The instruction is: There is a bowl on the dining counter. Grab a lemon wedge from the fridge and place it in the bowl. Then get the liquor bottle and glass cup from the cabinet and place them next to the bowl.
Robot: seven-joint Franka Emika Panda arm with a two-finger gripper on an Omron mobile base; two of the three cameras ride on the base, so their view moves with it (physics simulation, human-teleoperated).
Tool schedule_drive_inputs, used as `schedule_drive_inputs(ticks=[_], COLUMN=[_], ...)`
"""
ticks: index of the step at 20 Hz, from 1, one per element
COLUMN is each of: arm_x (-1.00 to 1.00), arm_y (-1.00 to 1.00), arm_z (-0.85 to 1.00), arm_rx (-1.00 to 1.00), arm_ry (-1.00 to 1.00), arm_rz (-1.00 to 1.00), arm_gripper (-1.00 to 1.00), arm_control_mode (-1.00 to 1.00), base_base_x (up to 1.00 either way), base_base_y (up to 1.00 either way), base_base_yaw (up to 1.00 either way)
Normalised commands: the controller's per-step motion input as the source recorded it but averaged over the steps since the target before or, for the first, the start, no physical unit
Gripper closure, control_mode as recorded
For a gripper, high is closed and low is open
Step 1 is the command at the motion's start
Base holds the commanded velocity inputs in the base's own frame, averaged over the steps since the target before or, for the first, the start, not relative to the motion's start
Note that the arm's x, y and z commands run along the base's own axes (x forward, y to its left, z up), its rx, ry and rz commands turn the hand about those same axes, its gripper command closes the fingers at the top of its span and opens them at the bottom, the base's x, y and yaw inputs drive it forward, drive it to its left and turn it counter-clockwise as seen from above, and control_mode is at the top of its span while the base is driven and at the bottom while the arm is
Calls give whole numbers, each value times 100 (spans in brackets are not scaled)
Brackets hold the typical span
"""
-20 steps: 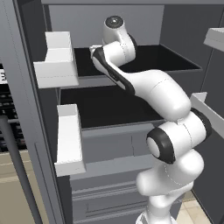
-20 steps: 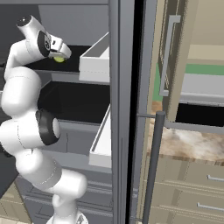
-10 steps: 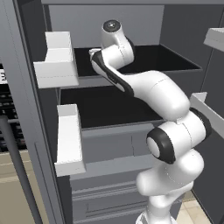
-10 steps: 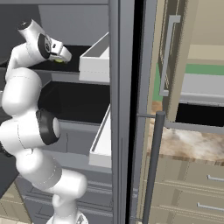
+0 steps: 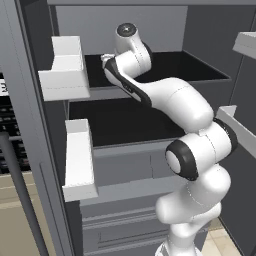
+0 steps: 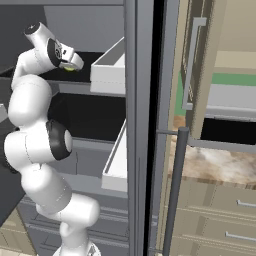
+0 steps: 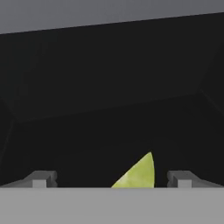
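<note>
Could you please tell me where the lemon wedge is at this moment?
The yellow-green lemon wedge lies on the dark upper shelf of the open grey fridge; in the hand view it sits between the open tool's two fingertips, nearer the right one.

We note the fridge (image 5: 150, 30) standing open, its upper shelf (image 5: 200, 70) a dark, flat surface. On that shelf (image 7: 109, 131) lies a yellow-green lemon wedge (image 7: 139, 174), pointed tip up in the hand view. From the right base view we glimpse the wedge (image 6: 69, 68) near the shelf's front edge. The lower shelf (image 5: 130, 125) is dark too.
</note>
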Motion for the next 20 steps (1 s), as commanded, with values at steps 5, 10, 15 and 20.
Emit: schedule_drive_inputs(ticks=[5,10,15,20], arm_x=[0,0,0,-7], arm_y=[0,0,0,7], arm_z=[-23,-26,-13,1], arm_rx=[0,0,0,0], arm_ry=[0,0,0,-1], arm_rz=[-2,-2,0,0], arm_gripper=[100,100,100,100], arm_control_mode=[-100,-100,-100,-100], base_base_x=[0,0,0,0], base_base_y=[0,0,0,0], base_base_yaw=[0,0,0,0])
